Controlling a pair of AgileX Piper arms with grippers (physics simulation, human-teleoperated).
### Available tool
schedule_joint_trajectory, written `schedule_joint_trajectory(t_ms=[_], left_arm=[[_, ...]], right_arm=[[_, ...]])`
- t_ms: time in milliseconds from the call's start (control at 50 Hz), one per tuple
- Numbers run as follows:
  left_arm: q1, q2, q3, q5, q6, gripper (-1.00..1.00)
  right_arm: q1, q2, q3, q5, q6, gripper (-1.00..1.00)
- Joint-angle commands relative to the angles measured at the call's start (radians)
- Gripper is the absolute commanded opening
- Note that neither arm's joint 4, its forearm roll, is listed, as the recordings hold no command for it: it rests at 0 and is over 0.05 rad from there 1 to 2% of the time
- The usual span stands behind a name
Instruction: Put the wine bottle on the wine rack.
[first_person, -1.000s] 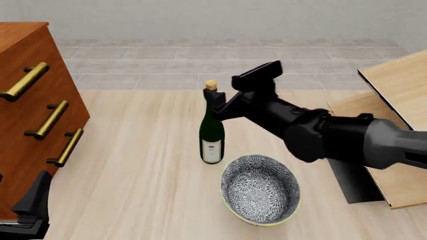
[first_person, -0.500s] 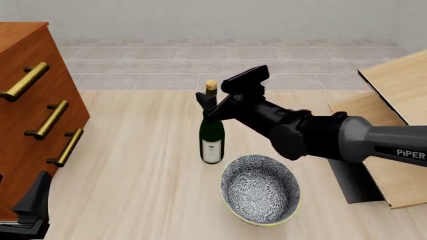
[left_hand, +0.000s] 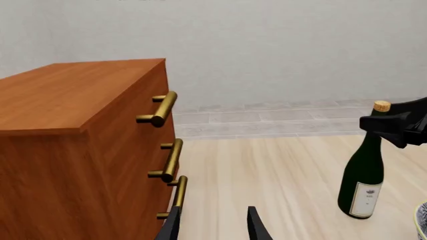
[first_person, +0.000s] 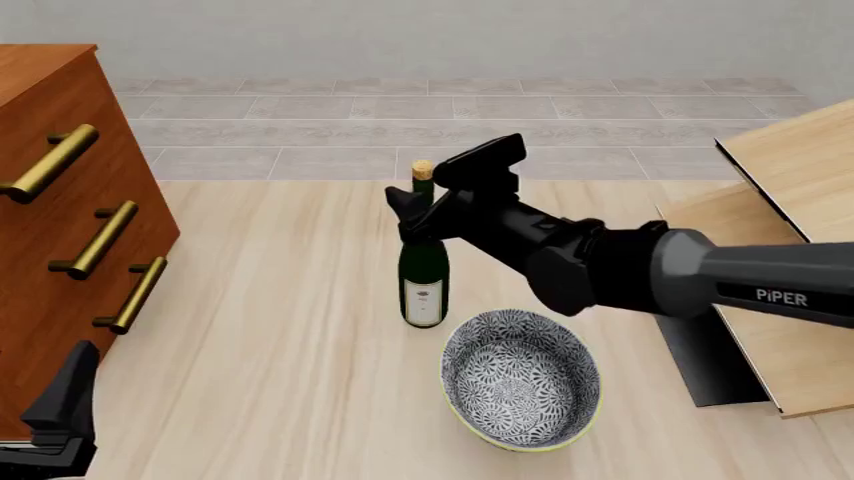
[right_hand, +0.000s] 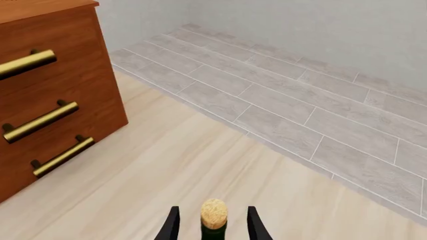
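Two grippers: the left gripper idles open beside the reddish-brown drawer cabinet. Right of the cabinet, the tall dark green glass wine bottle stands upright on the bench, its neck between the right gripper's open fingers. Grasping step; next, close, then carry right to the pale-wood wine rack.

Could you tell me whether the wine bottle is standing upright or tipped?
Upright: the wine bottle stands base-down on the table, cork topmost, between the right gripper's open fingers.

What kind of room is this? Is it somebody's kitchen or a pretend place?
Probably a pretend dining corner built in a computer simulator, not a real kitchen. A pale wood table holds a wine bottle and a patterned bowl, with a brown drawer cabinet beside it and a plain tiled floor behind.
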Motion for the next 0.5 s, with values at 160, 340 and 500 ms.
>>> schedule_joint_trajectory(t_ms=[160,340,500], left_arm=[[0.004,0.000,-0.004,-0.002,0.002,1.00],[0.005,0.000,0.001,-0.003,0.002,1.00],[0.008,0.000,0.000,-0.003,0.000,1.00]], right_arm=[[-0.006,0.015,-0.010,-0.001,0.016,-1.00],[-0.008,0.009,-0.007,0.000,0.024,-1.00],[-0.007,-0.002,-0.001,-0.002,0.034,-1.00]])
